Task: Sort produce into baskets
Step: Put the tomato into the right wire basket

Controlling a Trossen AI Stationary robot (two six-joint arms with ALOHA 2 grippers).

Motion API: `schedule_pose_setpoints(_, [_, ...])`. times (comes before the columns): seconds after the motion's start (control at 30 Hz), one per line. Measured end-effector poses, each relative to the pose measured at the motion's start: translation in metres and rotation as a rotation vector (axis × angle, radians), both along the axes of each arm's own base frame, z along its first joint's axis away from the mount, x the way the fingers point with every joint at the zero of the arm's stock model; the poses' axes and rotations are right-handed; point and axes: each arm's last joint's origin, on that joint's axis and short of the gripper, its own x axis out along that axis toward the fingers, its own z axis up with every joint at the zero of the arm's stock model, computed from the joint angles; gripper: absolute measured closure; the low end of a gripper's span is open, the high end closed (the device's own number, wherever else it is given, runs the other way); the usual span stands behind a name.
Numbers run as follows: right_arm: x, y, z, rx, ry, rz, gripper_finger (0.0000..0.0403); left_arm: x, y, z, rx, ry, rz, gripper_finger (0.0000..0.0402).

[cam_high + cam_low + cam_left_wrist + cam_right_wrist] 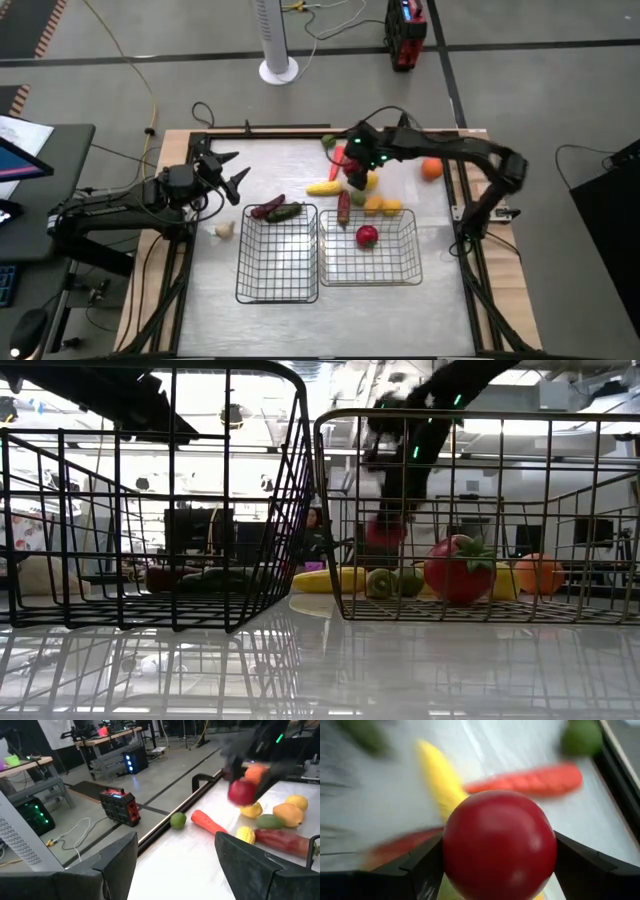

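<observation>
Starting big: pale table [210, 300] with two wire baskets side by side in the middle, left basket [241, 262] and right basket [416, 250]. Already got a red round piece [367, 236] sitting in the right one. Also a maroon and a green long piece [277, 210] at the far edge of the left one (can't tell whether inside or just leaning on the rim).

Left claw [232, 172] parked wide open and empty over the table's left side, near the garlic [223, 230]. Not doing anything.

Right claw [354, 178] up above the loose pile behind the baskets, clamped on a smooth red ball [499, 845], pinched across the middle by both fingers.

Worries, biggest first:
- Could pick the wrong basket. Probably belongs with the other red round one, but only guessing at the sorting rule.
- Could clip the far rim of the right basket if carried over too low, shoving it into its neighbour.
- Could lose the ball. Round, glossy, held at two small contact spots, so likely to squirt out on a quick swing and land on the yellow long piece [323, 187] and long red one [344, 205] below, scattering them.
- Released from too high, might bounce out of such a shallow basket and roll off toward the table edge, out past the orange [431, 169].
</observation>
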Motion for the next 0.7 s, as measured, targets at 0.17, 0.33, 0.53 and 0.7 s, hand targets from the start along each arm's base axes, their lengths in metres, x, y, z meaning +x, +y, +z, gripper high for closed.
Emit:
schedule_pose_setpoints(0.17, [-0.015, 0.051, 0.060, 0.108, -0.267, 0.216, 0.0062, 0.000, 0.000, 0.000, -0.010, -0.005, -0.004, 0.0145])
schedule_pose_setpoints(0.33, [-0.026, 0.108, 0.086, 0.151, -0.343, 0.360, 0.0061, 0.000, 0.000, 0.000, -0.015, -0.008, -0.005, 0.0145])
schedule_pose_setpoints(0.53, [-0.024, 0.158, 0.071, 0.169, -0.198, 0.340, 0.0056, 0.000, 0.000, 0.000, -0.030, -0.021, -0.001, 0.0145])
schedule_pose_setpoints(0.7, [-0.018, 0.179, 0.052, 0.175, -0.080, 0.297, 0.0020, 0.000, 0.000, 0.000, -0.041, -0.030, -0.002, 0.0145])
